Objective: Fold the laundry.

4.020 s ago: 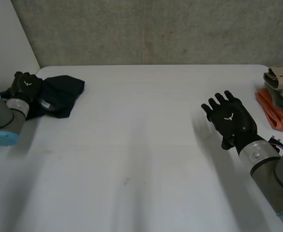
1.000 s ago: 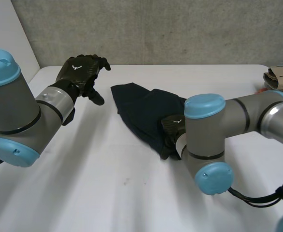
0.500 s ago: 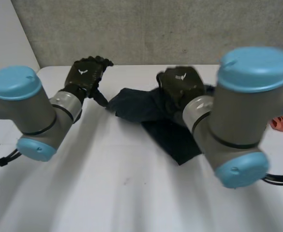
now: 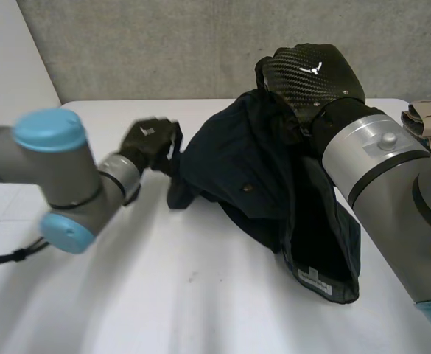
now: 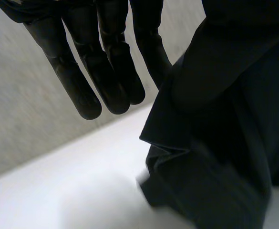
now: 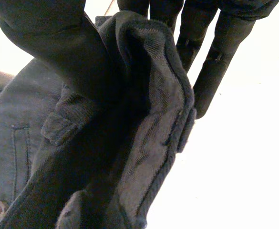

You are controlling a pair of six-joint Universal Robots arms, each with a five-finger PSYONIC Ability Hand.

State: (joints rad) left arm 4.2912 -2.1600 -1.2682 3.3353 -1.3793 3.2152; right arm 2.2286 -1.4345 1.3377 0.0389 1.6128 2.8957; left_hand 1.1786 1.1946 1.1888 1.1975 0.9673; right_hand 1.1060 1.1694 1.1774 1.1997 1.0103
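My right robot hand has just hoisted the dark trousers up from the table, pinching them against its thumb. My left robot hand, held open, reaches their hanging edge, ready for spreading.

The garment hangs from the right robot hand over the table, left robot hand beside it.

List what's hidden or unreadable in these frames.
Head view: the folded pile is cut off by the edge and sits behind the right arm; item count unclear.
Head view: the dark garment hangs bunched from the right hand, one side behind that arm; shape unclear.
Head view: the label on it is too small to read.
Head view: the left hand shows its back, so contact with the garment is unclear.
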